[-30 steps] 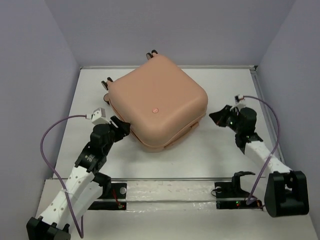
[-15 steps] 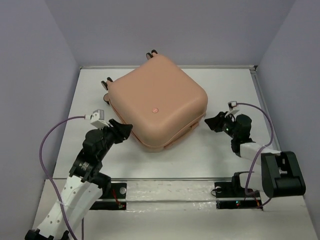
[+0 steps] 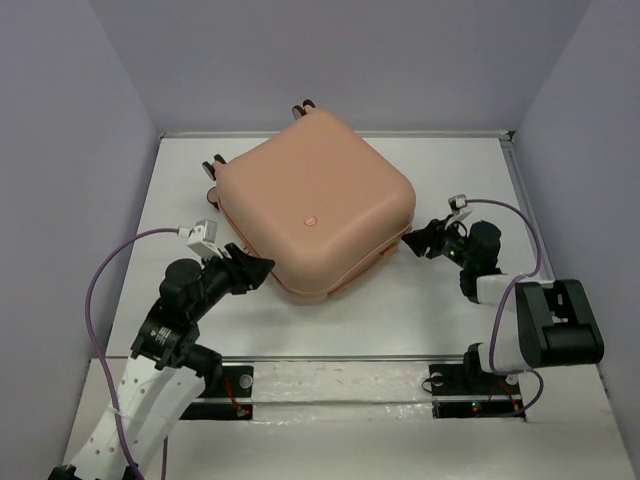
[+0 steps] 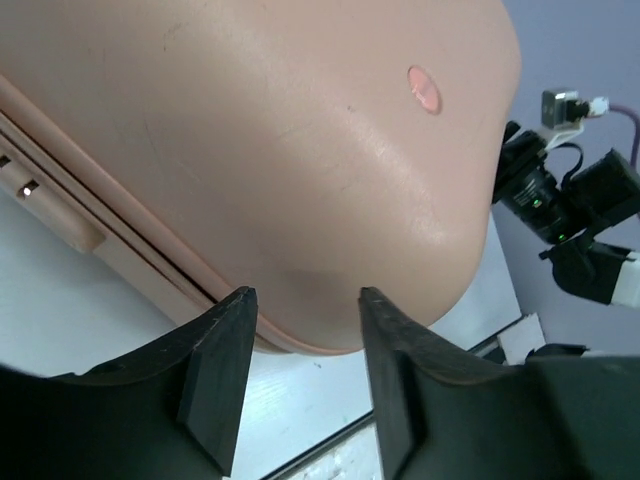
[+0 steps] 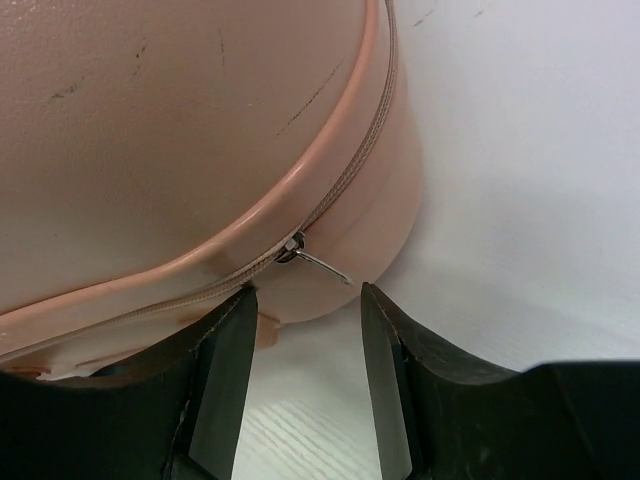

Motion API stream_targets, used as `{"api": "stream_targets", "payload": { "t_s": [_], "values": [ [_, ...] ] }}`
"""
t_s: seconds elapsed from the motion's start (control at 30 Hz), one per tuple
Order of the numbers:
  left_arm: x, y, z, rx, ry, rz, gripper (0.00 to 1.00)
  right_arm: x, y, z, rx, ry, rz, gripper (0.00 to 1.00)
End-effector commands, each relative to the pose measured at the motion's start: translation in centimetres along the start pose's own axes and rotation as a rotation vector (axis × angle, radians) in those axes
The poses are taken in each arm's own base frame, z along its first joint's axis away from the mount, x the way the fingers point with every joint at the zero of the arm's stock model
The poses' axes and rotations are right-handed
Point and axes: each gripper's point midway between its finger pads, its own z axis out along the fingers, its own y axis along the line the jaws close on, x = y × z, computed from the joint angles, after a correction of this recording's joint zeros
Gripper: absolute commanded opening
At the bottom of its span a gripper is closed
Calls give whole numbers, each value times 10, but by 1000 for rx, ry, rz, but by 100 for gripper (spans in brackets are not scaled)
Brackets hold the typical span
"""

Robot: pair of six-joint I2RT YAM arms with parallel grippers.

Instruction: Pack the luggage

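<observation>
The luggage is a peach-pink hard-shell suitcase lying flat and closed in the middle of the white table, wheels at its far side. My left gripper is open at its near-left corner; in the left wrist view the shell fills the space just beyond the fingertips. My right gripper is open at the suitcase's right corner. In the right wrist view the zipper seam curves round the corner and a small metal zipper pull sticks out just above the gap between the fingers.
White table with grey walls on three sides. A raised rail runs along the near edge between the arm bases. A purple cable loops from the left wrist. The right arm shows beyond the suitcase in the left wrist view.
Both grippers have moved a little beside the suitcase. The left rose a little at the near-left corner. The right gripper came down a little at the right corner.
</observation>
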Motion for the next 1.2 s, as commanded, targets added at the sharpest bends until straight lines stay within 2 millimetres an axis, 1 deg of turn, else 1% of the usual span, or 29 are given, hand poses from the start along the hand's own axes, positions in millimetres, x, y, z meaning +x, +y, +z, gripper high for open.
{"api": "stream_targets", "payload": {
  "t_s": [0.0,0.03,0.1,0.17,0.27,0.37,0.4,0.43,0.47,0.5,0.53,0.57,0.6,0.63,0.67,0.7,0.73,0.77,0.8,0.83,0.87,0.9,0.93,1.0,1.03,1.07,1.1,1.13,1.17],
  "values": [
    [9,-12,-12,20,88,-4,64,-33,6,11,-47,-77,-95,52],
    [9,-11,-13,10,98,2,68,-32,5,12,-42,-73,-93,52],
    [10,-9,-15,-14,126,17,75,-33,5,15,-50,-68,-95,61],
    [12,-7,-14,-26,150,33,80,-35,5,19,-64,-61,-101,63],
    [14,-7,-10,-25,172,44,81,-31,3,25,-86,-40,-99,63],
    [16,-7,-9,-17,172,47,80,-33,4,31,-124,-54,-132,57],
    [17,-3,-8,-29,168,49,80,-35,6,31,-133,-62,-135,51],
    [17,0,-9,-39,164,54,80,-43,10,32,-155,-91,-158,50],
    [17,3,-9,-54,160,52,79,-46,12,33,-165,-105,-163,48],
    [14,4,-9,-63,150,54,79,-46,15,33,-181,-107,-139,42],
    [11,4,-9,-69,137,57,79,-51,18,35,-199,-117,-138,40],
    [1,4,-9,-88,95,60,79,-50,21,34,-215,-112,-115,38],
    [-5,1,-9,-84,70,61,79,-50,28,35,-229,-115,-111,38],
    [-9,-2,-9,-75,52,58,79,-50,36,35,-242,-121,-114,37],
    [-11,-8,-8,-51,54,52,79,-43,39,34,-236,-104,-114,38],
    [-12,-10,-6,-41,54,55,79,-48,48,33,-234,-115,-133,38],
    [-21,-16,-3,-30,40,71,79,-44,64,36,-232,-110,-155,39],
    [-26,-19,-3,-30,28,79,80,-36,67,40,-221,-85,-153,39],
    [-37,-26,-3,-20,-1,90,79,-37,75,42,-199,-90,-162,40],
    [-48,-33,-5,-13,-33,100,79,-32,76,43,-193,-71,-159,41],
    [-71,-45,-10,-5,-98,114,80,-30,76,42,-188,-64,-141,42],
    [-85,-56,-11,18,-141,124,80,-26,71,41,-165,-59,-129,43],
    [-89,-67,-8,57,-134,125,80,-27,71,38,-158,-69,-129,43],
    [-85,-86,4,146,-116,89,78,-22,72,36,-161,-55,-128,43],
    [-73,-92,11,174,-85,73,78,-20,70,36,-154,-40,-125,43],
    [-40,-97,24,180,-15,72,78,-20,68,36,-142,-41,-133,43],
    [-28,-104,27,187,-12,70,77,-21,65,36,-125,-43,-139,43],
    [-17,-106,28,165,-8,63,78,-18,57,35,-83,-34,-134,43],
    [-8,-101,34,108,-24,69,77,-20,56,35,-70,-36,-138,43]
  ]
}}
